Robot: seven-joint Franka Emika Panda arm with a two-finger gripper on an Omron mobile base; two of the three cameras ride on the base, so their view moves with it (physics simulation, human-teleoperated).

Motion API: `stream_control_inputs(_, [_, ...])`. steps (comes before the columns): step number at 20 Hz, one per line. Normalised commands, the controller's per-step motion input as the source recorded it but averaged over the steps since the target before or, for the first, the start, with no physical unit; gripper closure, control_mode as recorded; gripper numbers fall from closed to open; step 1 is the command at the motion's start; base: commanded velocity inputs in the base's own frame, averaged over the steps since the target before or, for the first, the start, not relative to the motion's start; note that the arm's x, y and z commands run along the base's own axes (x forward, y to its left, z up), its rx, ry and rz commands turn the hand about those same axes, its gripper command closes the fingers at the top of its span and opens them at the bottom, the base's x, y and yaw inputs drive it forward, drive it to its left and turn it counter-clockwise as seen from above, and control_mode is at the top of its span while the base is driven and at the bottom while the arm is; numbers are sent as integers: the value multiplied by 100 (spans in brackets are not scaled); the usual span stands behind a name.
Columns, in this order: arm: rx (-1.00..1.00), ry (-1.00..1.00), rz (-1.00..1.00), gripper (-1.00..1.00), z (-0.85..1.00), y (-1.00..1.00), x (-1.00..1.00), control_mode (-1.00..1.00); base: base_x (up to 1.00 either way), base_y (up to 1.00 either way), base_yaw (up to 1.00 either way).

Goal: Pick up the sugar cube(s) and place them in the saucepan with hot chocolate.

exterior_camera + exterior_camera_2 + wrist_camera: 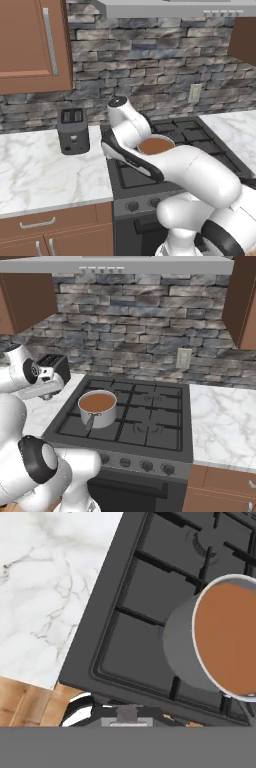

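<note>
The saucepan with hot chocolate (98, 406) is a small shiny steel pan full of brown liquid, on the stove's front left burner, its handle pointing toward the stove's front. It also sits behind my arm (155, 146) and at the right edge of the hand view (225, 647). My gripper (48, 396) hangs above the stove's left edge, left of the saucepan, looking down. Its jaws are shut, and the hand view reveals a small greyish cube between them. This is a sugar cube.
A black two-slot toaster (73, 131) stands on the white marble counter (40, 170) left of the black gas stove (150, 426). More marble counter (225, 426) lies right of the stove. Brown wall cabinets and a range hood hang above.
</note>
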Motion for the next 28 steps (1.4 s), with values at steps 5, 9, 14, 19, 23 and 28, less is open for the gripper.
stream_control_inputs(5, [0,0,-7,100,24,-91,14,-100,0,0,0])
stream_control_inputs(9, [4,4,-5,100,1,-79,29,-100,0,0,0])
stream_control_inputs(14, [7,20,-3,100,0,-39,47,-100,0,0,0])
stream_control_inputs(19, [8,22,-1,100,0,-27,56,-100,0,0,0])
stream_control_inputs(23, [1,7,0,100,0,-9,44,-100,0,0,0])
stream_control_inputs(28, [0,0,0,100,-13,-3,43,-100,0,0,0])
